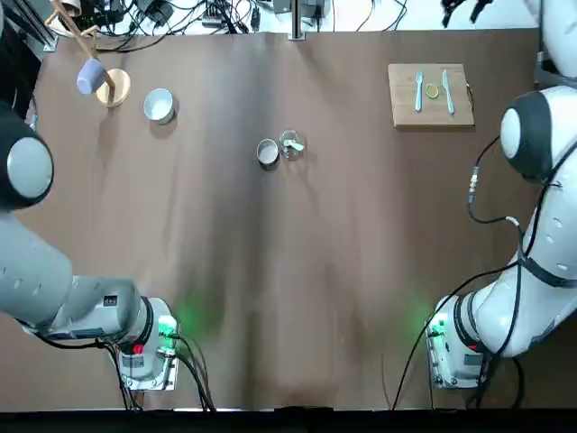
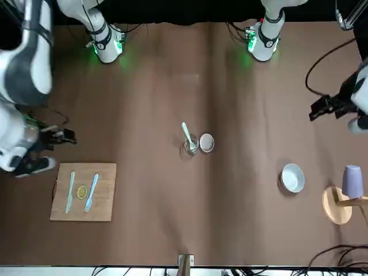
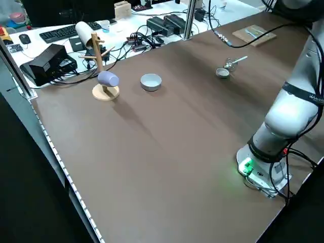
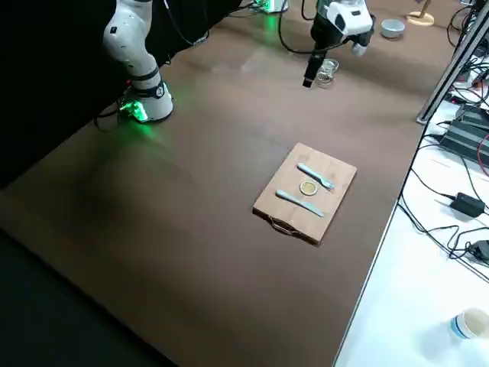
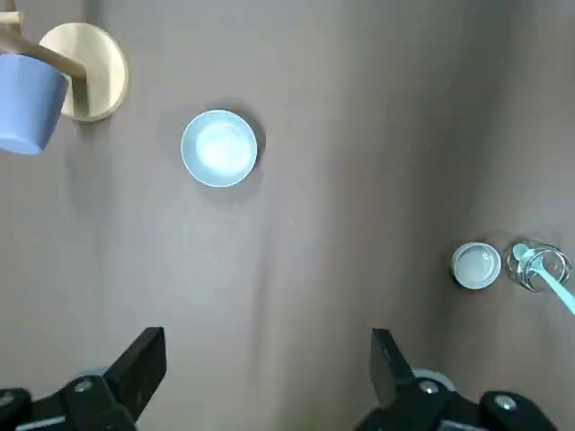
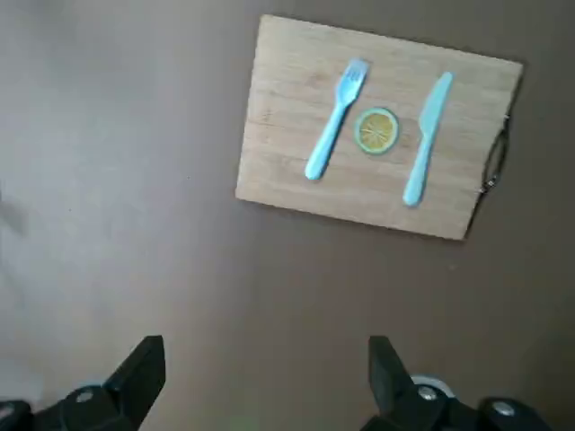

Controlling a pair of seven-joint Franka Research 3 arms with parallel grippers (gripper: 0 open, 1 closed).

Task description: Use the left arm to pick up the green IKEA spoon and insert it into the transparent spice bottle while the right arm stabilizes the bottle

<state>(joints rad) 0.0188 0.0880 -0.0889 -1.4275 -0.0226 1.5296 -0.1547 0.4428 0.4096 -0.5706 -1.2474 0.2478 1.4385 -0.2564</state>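
Overhead, the spoon (image 1: 294,144) already leans in the glass jar (image 1: 290,153), at three o'clock of the lidlike disc (image 1: 268,152). Likely light, stiff and slippery; best grasped by its handle. Left jaws, ten o'clock on the worktop (image 1: 270,316), and right jaws, two o'clock, are spread.
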